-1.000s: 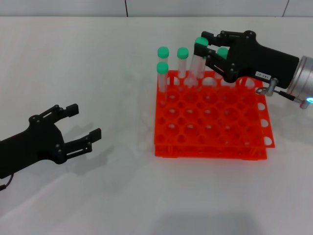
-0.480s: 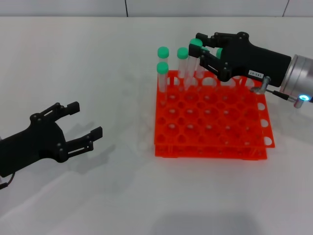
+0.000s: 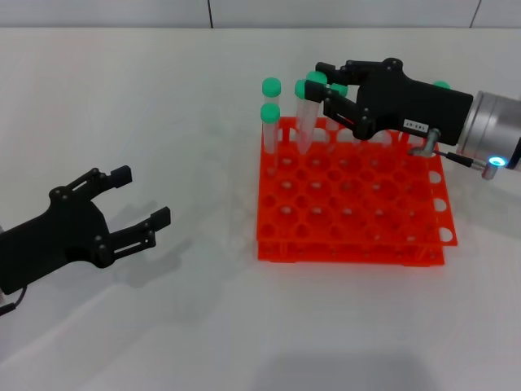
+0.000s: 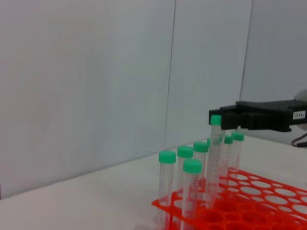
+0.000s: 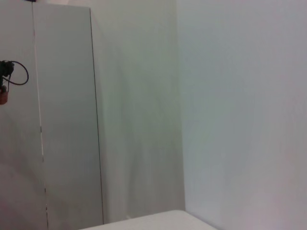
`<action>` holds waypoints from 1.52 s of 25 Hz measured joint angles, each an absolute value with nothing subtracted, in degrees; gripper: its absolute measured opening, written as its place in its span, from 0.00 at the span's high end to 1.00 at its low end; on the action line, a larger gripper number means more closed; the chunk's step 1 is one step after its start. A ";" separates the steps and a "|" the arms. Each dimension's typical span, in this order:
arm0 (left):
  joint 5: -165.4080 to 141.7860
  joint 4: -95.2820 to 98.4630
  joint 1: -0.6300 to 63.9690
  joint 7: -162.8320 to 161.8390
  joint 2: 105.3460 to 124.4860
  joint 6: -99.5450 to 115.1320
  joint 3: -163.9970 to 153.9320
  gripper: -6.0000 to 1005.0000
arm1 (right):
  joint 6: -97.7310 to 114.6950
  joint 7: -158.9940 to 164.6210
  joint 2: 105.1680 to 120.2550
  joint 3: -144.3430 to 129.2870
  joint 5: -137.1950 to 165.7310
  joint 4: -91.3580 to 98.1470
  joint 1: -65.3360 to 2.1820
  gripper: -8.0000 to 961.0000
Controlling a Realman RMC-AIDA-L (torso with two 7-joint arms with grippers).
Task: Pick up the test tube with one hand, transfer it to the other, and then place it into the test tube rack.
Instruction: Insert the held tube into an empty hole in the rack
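Observation:
My right gripper (image 3: 324, 82), black with a small white label, is shut on a green-capped test tube (image 3: 310, 114) near its cap. It holds the tube tilted over the back left part of the orange test tube rack (image 3: 350, 251). The tube's lower end reaches the rack's top tier. The left wrist view shows the same tube (image 4: 213, 158), the right gripper (image 4: 217, 118) and the rack (image 4: 249, 208). My left gripper (image 3: 142, 197) is open and empty, low over the table to the left of the rack. The right wrist view shows walls and a corner of the white table.
Several other green-capped tubes (image 3: 270, 122) stand upright in the rack's back rows, close around the held tube. They also show in the left wrist view (image 4: 167, 182). The white table (image 3: 203, 326) lies between the left gripper and the rack.
My right gripper has moved left along the rack's back rows with the tube and a little lower. The left gripper has barely moved.

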State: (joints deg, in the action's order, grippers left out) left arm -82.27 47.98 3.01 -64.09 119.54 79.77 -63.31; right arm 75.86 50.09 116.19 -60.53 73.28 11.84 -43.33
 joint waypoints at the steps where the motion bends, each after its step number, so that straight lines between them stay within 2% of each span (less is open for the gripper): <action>1: -81.91 47.67 3.01 -63.68 119.51 79.79 -63.32 0.13 | 75.69 50.10 116.19 -60.71 73.28 11.84 -43.41 0.74; 38: -81.91 46.49 3.52 -62.57 119.35 79.62 -63.19 0.13 | 71.17 50.80 116.19 -64.63 72.49 10.37 -43.36 0.73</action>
State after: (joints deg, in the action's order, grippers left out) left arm -81.91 46.49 3.52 -62.57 119.35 79.62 -63.19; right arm 71.17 50.80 116.19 -64.63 72.49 10.37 -43.36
